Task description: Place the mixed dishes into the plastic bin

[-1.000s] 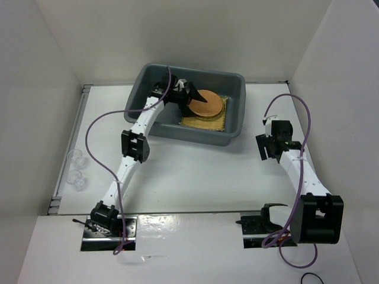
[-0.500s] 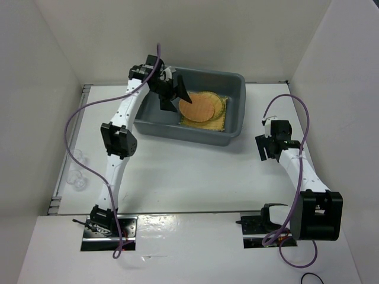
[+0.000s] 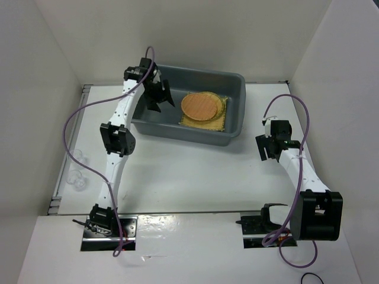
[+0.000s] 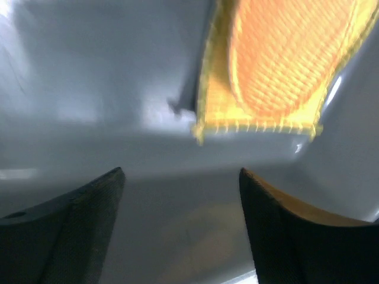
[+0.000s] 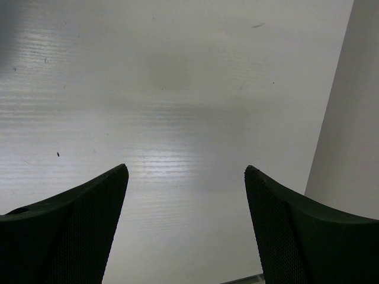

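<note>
The dark grey plastic bin [image 3: 235,127] stands at the back of the table. In it the round orange-brown plate [image 3: 201,105] lies on a tan woven rim and on the square tan woven mat [image 3: 204,122]. My left gripper [image 3: 160,97] is open and empty over the bin's left end, apart from the plate. In the left wrist view the plate [image 4: 290,53] and mat [image 4: 216,112] lie ahead of the open left gripper [image 4: 180,177] on the bin floor [image 4: 89,77]. Two small clear cups [image 3: 76,158] [image 3: 76,179] sit at the table's left edge. My right gripper [image 3: 265,148] [image 5: 186,171] is open and empty above the table.
White walls close in the table at the back, left and right. The left arm's purple cable loops out over the left of the table [image 3: 74,118]. A metal strip runs along the left edge beside the cups [image 3: 62,177].
My left gripper drew back up and left to the bin's left end. The right arm has not moved.
</note>
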### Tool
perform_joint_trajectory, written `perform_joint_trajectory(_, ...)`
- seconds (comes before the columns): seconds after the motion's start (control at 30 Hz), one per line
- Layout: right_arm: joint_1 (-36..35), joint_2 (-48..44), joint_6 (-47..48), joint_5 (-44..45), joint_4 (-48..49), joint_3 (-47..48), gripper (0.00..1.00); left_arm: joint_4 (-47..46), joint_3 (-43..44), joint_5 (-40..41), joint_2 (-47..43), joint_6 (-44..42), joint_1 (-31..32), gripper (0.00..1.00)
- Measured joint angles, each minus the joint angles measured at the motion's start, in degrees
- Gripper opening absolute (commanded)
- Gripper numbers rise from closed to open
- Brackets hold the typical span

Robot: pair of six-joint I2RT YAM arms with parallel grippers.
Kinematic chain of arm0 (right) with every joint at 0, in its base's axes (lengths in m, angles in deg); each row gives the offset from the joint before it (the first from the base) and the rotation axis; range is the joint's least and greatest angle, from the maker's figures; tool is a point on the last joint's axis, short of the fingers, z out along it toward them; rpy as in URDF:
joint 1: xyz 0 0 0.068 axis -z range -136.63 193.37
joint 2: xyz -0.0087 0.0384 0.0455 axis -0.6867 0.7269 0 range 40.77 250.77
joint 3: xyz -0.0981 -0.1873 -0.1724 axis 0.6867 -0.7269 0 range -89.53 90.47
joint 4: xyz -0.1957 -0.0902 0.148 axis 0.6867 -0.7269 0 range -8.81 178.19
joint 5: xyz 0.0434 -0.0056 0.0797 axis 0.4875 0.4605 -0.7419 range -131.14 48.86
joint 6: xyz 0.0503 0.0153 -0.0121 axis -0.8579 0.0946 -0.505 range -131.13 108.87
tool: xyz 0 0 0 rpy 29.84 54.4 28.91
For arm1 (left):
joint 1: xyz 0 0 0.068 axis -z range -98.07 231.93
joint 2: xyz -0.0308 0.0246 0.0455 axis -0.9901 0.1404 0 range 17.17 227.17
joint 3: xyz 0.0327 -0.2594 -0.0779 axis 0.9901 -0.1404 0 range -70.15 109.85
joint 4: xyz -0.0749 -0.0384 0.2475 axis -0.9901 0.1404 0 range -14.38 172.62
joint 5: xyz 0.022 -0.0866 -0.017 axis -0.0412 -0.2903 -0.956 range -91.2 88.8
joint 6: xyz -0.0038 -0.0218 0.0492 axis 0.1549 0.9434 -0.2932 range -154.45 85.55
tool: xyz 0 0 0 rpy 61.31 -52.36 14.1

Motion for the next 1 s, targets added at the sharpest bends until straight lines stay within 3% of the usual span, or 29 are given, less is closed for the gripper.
perform_joint_trajectory(0.13,-0.1,-0.1,-0.2,0.8,-0.4,0.0,0.79,-0.6,13.0,-3.0,8.3,2.3,-2.4,0.45)
perform_joint_trajectory(0.23,-0.5,-0.9,-0.3,2.0,-1.1,-0.1,0.58,-2.8,15.4,-7.0,11.6,5.1,-2.4,0.37)
perform_joint_trajectory(0.33,-0.9,-3.0,-0.4,2.6,-1.0,-1.6,0.58,-4.7,15.6,-10.2,13.6,7.8,-1.5,0.32)
perform_joint_trajectory(0.4,-1.3,-3.6,-0.4,3.5,-1.0,-2.4,0.58,-5.5,15.6,-11.3,14.4,9.5,-0.3,0.19)
perform_joint_trajectory(0.5,-2.1,-3.6,-0.6,4.1,-1.0,-2.6,0.58,-6.2,15.9,-12.3,15.2,11.5,1.6,0.09)
perform_joint_trajectory(0.8,-2.9,-3.8,-0.7,5.1,-0.8,-2.6,0.60,-7.4,16.0,-15.2,18.0,14.8,4.4,0.08)
perform_joint_trajectory(1.0,-3.3,-4.2,-0.9,5.6,-0.6,-2.6,0.61,-13.2,16.0,-16.5,18.7,17.8,4.0,0.07)
